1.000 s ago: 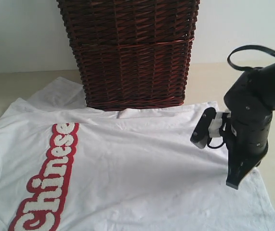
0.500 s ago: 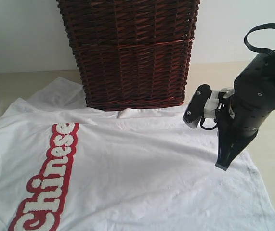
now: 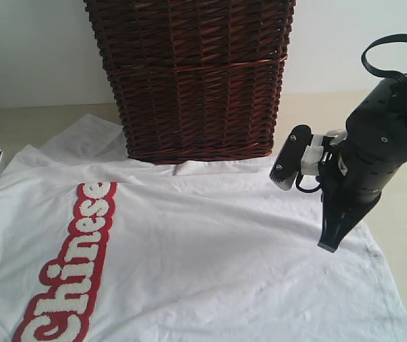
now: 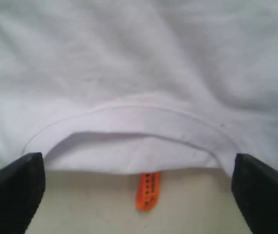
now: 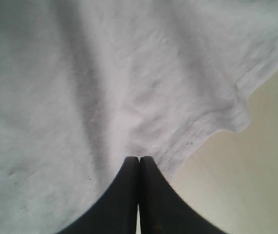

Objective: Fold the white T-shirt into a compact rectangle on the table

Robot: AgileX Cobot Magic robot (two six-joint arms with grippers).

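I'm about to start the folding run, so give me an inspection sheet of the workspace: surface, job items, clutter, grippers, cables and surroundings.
Surface: table, pale beige, largely covered by the shirt.
Job's things: white T-shirt spread flat, red lettering up; orange tag at the collar.
Clutter: dark wicker basket standing at the shirt's far edge.
Grippers: left gripper open above the collar; right gripper shut, tip at the hem; cannot tell whether cloth is pinched.
Cables: black cable looping above the right arm.
Surroundings: plain pale wall behind the basket.
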